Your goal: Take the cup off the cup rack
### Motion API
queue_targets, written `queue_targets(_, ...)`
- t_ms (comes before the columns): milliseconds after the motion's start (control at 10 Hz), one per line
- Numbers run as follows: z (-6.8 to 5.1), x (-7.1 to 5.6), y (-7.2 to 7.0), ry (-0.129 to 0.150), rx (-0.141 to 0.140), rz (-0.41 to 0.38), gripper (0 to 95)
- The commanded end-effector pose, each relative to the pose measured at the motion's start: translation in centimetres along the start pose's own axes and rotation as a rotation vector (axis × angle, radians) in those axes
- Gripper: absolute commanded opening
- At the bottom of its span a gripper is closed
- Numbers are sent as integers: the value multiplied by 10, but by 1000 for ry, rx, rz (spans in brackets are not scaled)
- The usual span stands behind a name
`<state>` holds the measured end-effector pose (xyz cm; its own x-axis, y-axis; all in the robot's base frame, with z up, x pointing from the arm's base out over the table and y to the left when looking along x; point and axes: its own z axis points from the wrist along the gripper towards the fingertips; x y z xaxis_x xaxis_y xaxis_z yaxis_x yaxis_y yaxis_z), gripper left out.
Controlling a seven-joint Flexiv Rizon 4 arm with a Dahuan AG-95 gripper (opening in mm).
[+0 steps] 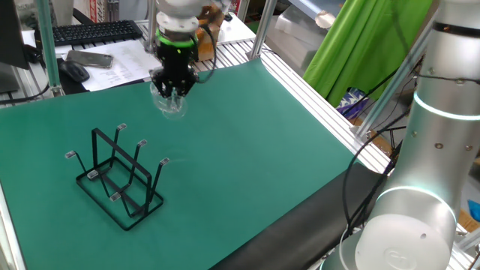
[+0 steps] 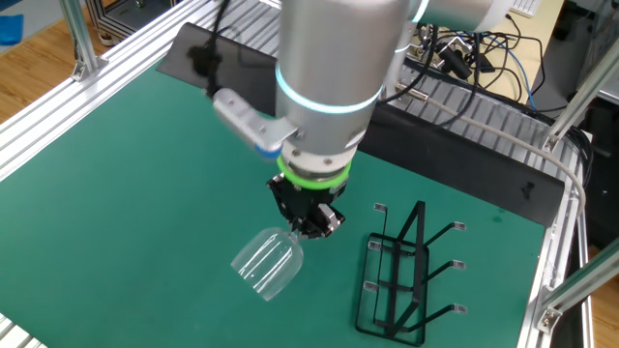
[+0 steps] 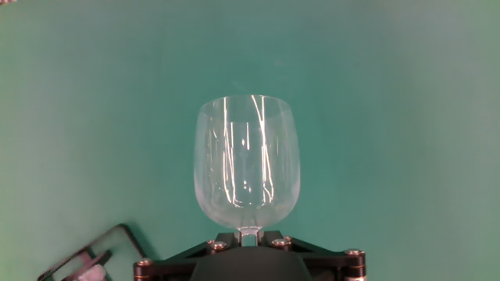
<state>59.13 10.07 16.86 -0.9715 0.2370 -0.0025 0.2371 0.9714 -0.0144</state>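
Hand view: gripper (image 3: 248, 236) fingers closed on the wine glass (image 3: 247, 161) stem, bowl held sideways near the mat's far edge, clear of the wire rack (image 1: 120, 177); removal apparently done, set-down remaining.

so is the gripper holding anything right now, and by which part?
Yes: the gripper holds the cup by its stem just below the bowl, bowl pointing away from the hand, clear of the cup rack.

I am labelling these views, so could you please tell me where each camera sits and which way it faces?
One fixed view: beside the robot base, facing the desk; shows arm, gripper, cup, cup rack.
The other fixed view: opposite side, facing the base; arm, cup, rack.
Hand view: on the hand, along the fingers; cup, rack corner.
All share the cup.
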Motion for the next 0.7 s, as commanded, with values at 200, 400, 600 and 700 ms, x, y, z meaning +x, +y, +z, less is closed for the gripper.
queue_targets(200,9,-7,1,-32,-8,8,0)
queue_targets(400,17,-9,1,-57,-17,16,0)
queue_targets(600,23,-11,2,-84,-25,19,0)
queue_targets(700,28,-12,4,-105,-31,22,0)
